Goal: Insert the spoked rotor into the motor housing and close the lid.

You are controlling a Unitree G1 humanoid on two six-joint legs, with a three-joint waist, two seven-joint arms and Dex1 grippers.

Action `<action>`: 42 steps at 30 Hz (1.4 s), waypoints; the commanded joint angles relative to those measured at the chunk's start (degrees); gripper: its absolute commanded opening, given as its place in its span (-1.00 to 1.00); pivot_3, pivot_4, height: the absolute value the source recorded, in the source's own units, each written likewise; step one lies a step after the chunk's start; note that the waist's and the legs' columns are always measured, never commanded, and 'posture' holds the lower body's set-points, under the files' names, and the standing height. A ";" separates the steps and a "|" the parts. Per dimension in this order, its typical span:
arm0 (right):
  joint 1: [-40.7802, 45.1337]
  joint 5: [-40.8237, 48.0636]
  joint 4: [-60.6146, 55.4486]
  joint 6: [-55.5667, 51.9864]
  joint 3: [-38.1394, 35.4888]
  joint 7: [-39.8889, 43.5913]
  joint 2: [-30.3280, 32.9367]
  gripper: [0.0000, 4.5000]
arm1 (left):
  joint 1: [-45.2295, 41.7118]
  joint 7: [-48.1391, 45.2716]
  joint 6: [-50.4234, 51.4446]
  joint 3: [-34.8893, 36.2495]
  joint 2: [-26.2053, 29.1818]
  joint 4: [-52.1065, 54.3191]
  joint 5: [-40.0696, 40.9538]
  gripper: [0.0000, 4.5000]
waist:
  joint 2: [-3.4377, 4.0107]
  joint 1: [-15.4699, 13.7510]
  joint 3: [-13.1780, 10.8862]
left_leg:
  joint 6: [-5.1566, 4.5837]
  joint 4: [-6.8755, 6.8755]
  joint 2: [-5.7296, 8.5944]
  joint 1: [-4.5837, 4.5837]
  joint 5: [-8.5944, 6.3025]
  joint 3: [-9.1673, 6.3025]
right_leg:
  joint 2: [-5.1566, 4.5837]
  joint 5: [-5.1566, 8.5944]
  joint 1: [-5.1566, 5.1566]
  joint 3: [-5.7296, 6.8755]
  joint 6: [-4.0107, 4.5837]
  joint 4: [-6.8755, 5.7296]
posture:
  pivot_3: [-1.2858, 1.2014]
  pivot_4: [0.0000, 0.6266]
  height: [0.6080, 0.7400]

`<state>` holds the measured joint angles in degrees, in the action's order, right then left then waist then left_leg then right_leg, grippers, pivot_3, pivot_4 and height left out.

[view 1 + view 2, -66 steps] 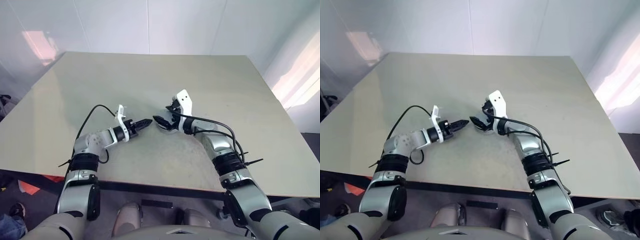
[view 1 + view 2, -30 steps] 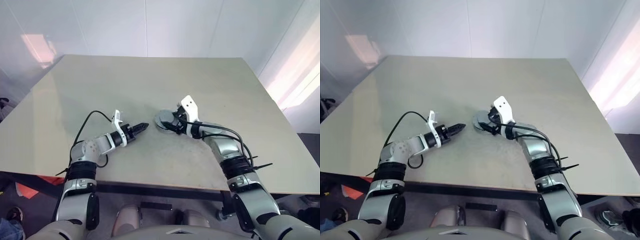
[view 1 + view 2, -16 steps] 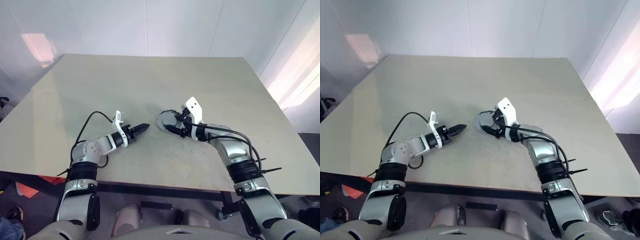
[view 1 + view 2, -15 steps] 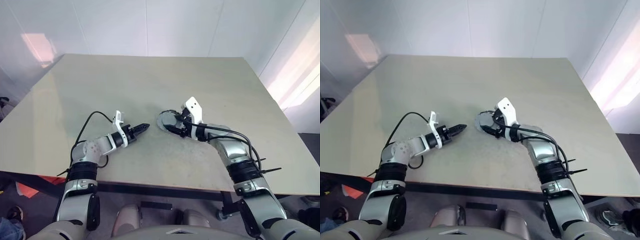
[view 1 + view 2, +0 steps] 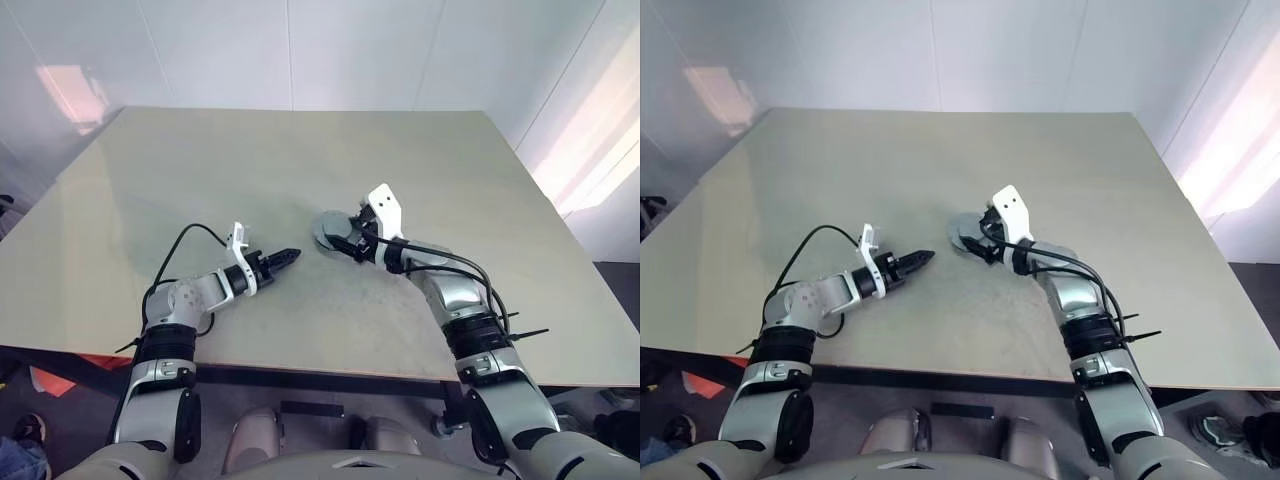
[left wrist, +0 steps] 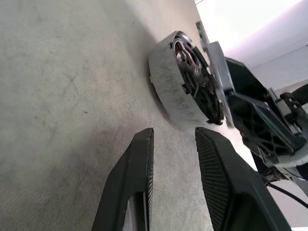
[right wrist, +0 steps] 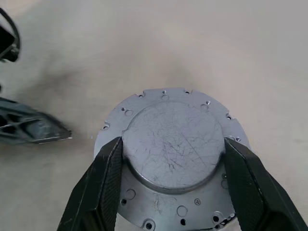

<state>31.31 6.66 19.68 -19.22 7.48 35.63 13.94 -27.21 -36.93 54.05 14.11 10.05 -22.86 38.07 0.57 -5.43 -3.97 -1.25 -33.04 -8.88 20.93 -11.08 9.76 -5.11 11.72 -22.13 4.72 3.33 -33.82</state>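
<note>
Housing [image 7: 173, 159], a grey round assembly apparently lying flat on the table [image 5: 200, 180], sits clamped across its raised face between the right gripper [image 7: 171, 185] fingers, while the left gripper [image 6: 173, 168], slightly parted and empty, points at its rim from nearby.

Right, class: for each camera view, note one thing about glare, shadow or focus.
Eye views: a pink-white window reflection glares on the wall at left, and bright light washes the right edge. Left wrist view: the near fingers look soft, and the wall is blown out white. Right wrist view: the lid is sharp, scratches legible, with soft grey shading on the table.
</note>
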 commanded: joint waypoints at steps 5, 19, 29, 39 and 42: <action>1.62 -2.28 0.94 0.06 1.90 0.56 0.24 0.37 | 0.41 0.17 -0.44 0.32 0.02 2.47 0.81 -0.35 | 0.00 0.04 0.00 | -0.03 -0.04 -0.01 0.04 -0.02 0.01 | 0.00 0.00 -0.03 0.00 0.00 0.00 | 0.03 -1.00 1.00; 2.16 -3.00 2.14 -5.78 1.53 -1.14 0.15 0.37 | 0.27 0.27 -0.60 0.08 -0.26 2.08 0.63 -0.35 | -0.01 0.01 0.01 | -0.01 -0.07 -0.01 -0.21 0.00 0.01 | 0.00 -0.01 0.16 0.00 0.02 -0.06 | 0.03 -1.00 1.00; 2.24 -4.77 0.93 -8.34 2.79 -1.54 3.30 0.37 | 1.07 0.41 -0.15 -0.04 -0.24 3.15 0.83 -0.35 | -0.01 -0.19 0.01 | 0.01 -0.04 0.03 -0.92 -0.02 -0.01 | -0.01 0.20 0.96 -0.07 -0.35 0.04 | 0.03 -1.00 1.00; 0.75 -5.24 -1.66 -10.54 4.86 0.22 6.41 0.37 | 1.64 0.59 0.24 -0.16 -0.31 3.97 1.00 -0.35 | -0.01 -0.71 0.01 | -0.09 -0.04 0.12 -0.83 -0.08 -0.02 | -0.07 0.07 0.97 -0.11 -0.11 0.10 | 0.03 -1.00 1.00; 0.62 -4.98 -1.19 -11.10 5.12 0.55 6.14 0.37 | 1.56 0.66 0.26 -0.19 -0.38 3.96 1.04 -0.35 | -0.01 -0.71 0.01 | -0.10 -0.04 0.14 -0.83 -0.09 -0.02 | -0.08 0.08 0.98 -0.11 -0.13 0.11 | 0.03 -1.00 1.00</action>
<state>33.42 3.52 16.99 -27.66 11.70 36.03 18.47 -25.15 -36.06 54.25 13.83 9.71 -20.97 38.08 0.55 -6.14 -3.96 -1.37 -33.07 -8.74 20.10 -11.18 9.74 -5.18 11.80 -21.15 4.61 3.20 -33.71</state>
